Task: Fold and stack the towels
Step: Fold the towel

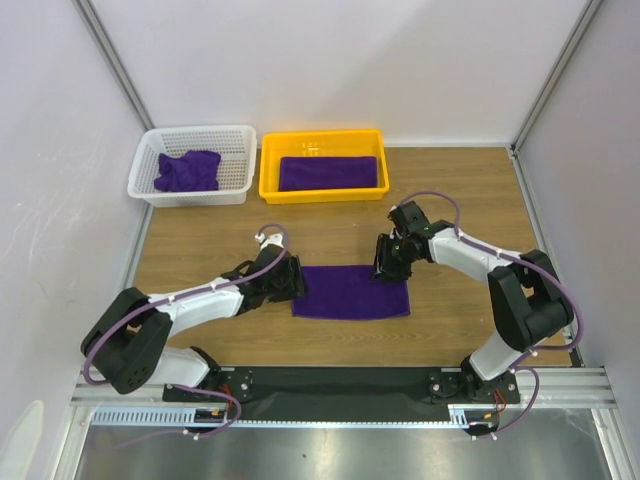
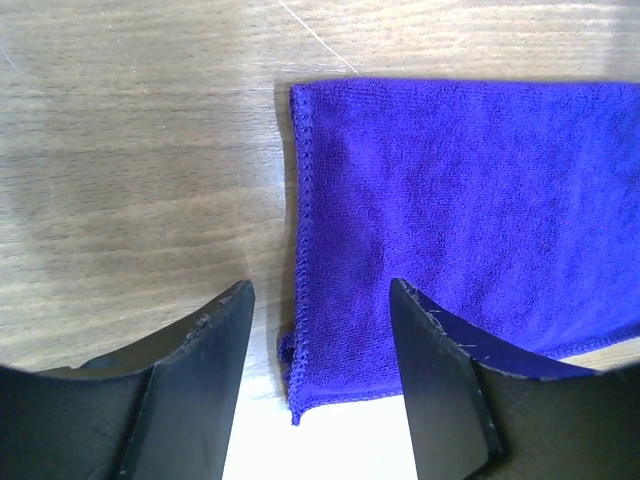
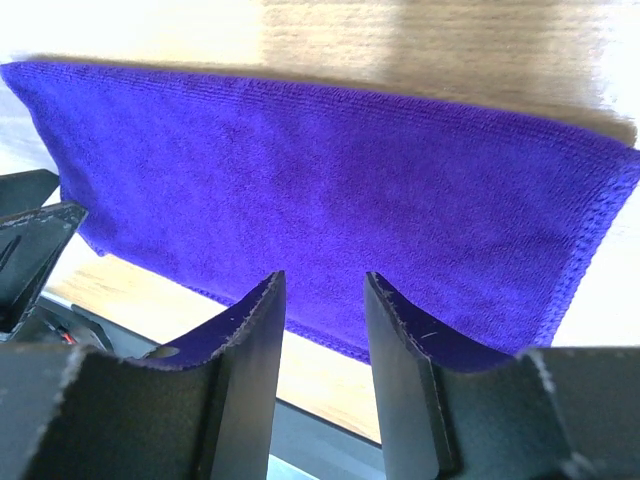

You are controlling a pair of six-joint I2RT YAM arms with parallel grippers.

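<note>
Both sets of jaws stand parted: left gripper (image 2: 320, 290) straddles the left hem of the towel (image 1: 350, 292), right gripper (image 3: 325, 280) hovers well inside its right edge. Advise pinching matching corners squarely and lifting together for an even fold.

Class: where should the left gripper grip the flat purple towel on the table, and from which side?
Grip the towel at its stitched left edge, coming from the left. It lies flat, so only an edge pinches; the open left gripper faces it.
</note>
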